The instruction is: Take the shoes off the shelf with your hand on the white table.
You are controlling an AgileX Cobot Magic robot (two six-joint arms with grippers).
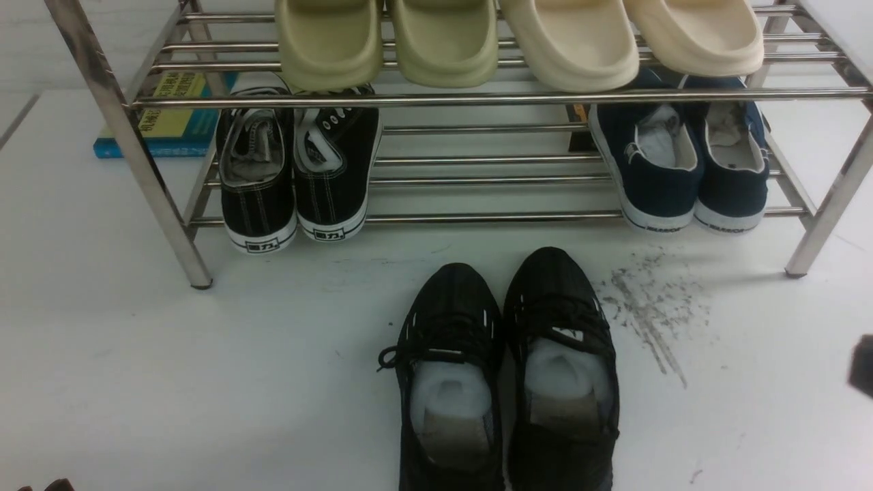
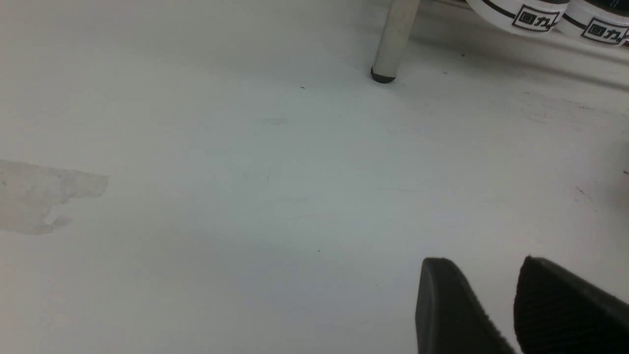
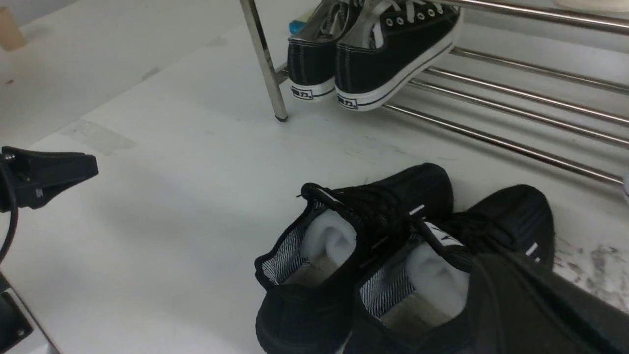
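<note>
The pair of black mesh shoes [image 1: 505, 368] stands side by side on the white table [image 1: 204, 382], just in front of the chrome shelf [image 1: 477, 99], white stuffing showing. They also show in the right wrist view [image 3: 344, 275]. My right gripper [image 3: 484, 268] looks shut and empty, beside the right shoe; in the front view only its tip [image 1: 862, 365] shows at the right edge. My left gripper [image 2: 484, 265] is open and empty, low over bare table near the shelf's left leg [image 2: 395, 39]. No large black robotic hand but my own is in view.
Black canvas sneakers [image 1: 297, 170] and navy sneakers [image 1: 689, 164] sit on the lower tier. Green slippers [image 1: 389, 41] and cream slippers [image 1: 627, 41] sit on the upper tier. A book [image 1: 170, 116] lies behind the shelf. Grey scuff streaks [image 1: 648, 307] mark the table.
</note>
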